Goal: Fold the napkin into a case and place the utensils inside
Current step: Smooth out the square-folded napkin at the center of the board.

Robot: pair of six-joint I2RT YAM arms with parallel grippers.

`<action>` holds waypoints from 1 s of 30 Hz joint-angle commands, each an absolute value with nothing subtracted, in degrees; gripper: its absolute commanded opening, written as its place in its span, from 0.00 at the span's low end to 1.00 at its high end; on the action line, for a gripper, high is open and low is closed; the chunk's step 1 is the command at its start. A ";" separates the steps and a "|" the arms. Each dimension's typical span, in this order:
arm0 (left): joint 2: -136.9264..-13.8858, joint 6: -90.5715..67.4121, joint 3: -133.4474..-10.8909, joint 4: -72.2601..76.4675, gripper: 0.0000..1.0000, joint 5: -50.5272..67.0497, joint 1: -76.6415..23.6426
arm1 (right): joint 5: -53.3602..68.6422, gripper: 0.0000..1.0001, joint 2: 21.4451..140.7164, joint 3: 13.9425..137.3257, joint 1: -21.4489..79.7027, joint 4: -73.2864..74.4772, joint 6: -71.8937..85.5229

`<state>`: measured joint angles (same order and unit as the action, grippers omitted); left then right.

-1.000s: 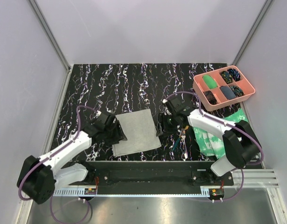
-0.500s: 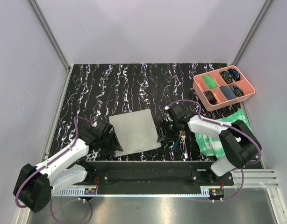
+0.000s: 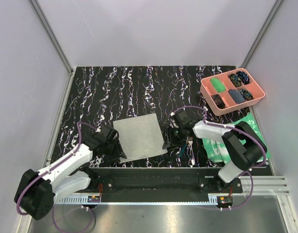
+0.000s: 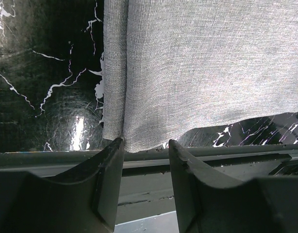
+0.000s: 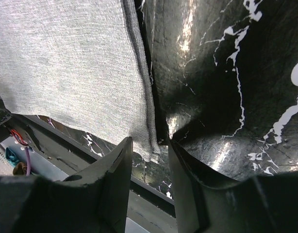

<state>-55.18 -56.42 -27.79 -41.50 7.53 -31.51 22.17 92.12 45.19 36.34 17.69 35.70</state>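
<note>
The grey napkin (image 3: pixel 139 137) lies flat near the table's front edge, and no folded case shows. My left gripper (image 3: pixel 116 151) sits at its near-left corner. In the left wrist view the fingertips stand apart just below the napkin (image 4: pixel 202 73) hem, with the left gripper (image 4: pixel 145 143) open and nothing clamped. My right gripper (image 3: pixel 169 141) is at the near-right corner. In the right wrist view the right gripper (image 5: pixel 150 141) is open, and the napkin (image 5: pixel 66 63) corner hangs between its tips. The utensils (image 3: pixel 190 146) lie just right of the right gripper.
A pink compartmented tray (image 3: pixel 254 97) holding small items stands at the back right. A green-and-white mottled sheet (image 3: pixel 218 145) lies under the right arm. The table's dark front rail (image 3: pixel 154 171) runs close in front of both grippers.
My left gripper has drawn back off the napkin's left side to its near-left corner. The napkin now lies wider and flatter. The right gripper has shifted slightly toward the near-right corner. Both jaws have narrowed.
</note>
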 commanded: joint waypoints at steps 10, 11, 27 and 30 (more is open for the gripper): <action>-52.83 -57.66 -26.54 -40.52 0.39 7.91 -31.46 | 24.34 0.31 91.93 43.68 36.47 15.38 36.04; -52.74 -57.48 -26.63 -40.43 0.38 7.65 -31.46 | 24.35 0.30 91.85 43.51 36.47 15.29 36.04; -48.96 -55.81 -30.05 -41.92 0.00 5.98 -31.38 | 24.43 0.00 88.33 45.88 36.47 19.16 35.60; -48.61 -54.76 -31.55 -44.47 0.00 4.05 -31.29 | 24.61 0.00 86.58 46.76 36.47 20.56 35.59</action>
